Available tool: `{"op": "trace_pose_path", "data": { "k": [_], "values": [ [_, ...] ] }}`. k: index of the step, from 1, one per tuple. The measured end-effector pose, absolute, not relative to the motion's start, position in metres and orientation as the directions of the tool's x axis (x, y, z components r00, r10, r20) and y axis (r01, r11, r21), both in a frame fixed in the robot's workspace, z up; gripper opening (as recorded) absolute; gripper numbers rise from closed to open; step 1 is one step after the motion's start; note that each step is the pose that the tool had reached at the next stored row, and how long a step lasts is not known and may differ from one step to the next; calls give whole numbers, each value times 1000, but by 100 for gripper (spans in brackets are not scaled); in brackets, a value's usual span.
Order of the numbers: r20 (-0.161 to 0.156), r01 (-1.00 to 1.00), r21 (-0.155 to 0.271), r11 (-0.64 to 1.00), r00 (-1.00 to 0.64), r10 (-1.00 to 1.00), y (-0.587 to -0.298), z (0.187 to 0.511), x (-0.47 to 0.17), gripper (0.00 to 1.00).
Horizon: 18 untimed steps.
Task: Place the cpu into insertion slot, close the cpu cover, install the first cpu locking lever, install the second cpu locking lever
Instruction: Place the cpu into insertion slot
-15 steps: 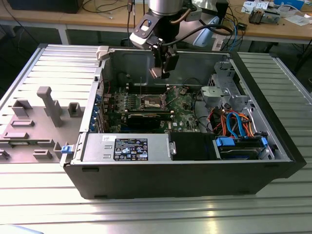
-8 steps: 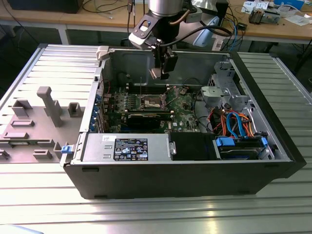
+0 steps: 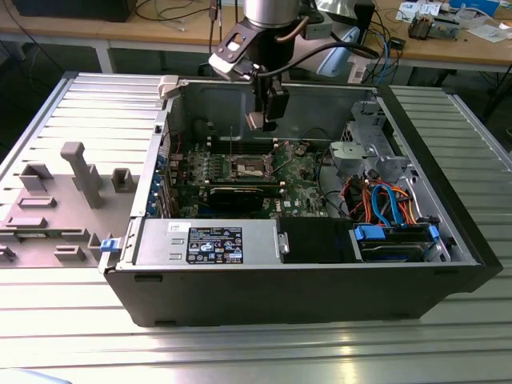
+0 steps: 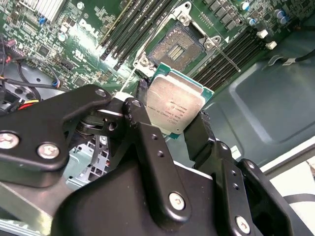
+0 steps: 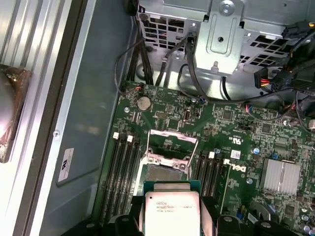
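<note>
The tool (image 4: 171, 109) grips the cpu (image 4: 178, 96) by two opposite edges and holds it in the air over the green board, near the insertion slot (image 5: 165, 173) (not in it). The cpu cover (image 5: 170, 157) stands raised at one edge of the slot, leaving the contact field bare. Memory slots (image 5: 123, 167) crowd both sides, inside the open-topped computer case (image 3: 280, 296).

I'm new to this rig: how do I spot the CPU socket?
Look inside the open case at the green board. Between two banks of long black memory slots lies the socket: small, square, metal-rimmed, with a golden-brown contact field, unlike the narrow slots.
</note>
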<state>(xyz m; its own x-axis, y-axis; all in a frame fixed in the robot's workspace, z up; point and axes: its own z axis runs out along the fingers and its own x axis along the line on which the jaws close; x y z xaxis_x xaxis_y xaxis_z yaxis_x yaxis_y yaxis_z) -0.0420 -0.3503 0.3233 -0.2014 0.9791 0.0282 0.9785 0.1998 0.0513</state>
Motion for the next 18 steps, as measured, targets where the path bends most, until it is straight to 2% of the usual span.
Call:
{"op": "trace_pose_path", "data": {
  "k": [18],
  "values": [
    [21,998,45,39,-40,999,-349,319,-42,54]
  ]
}}
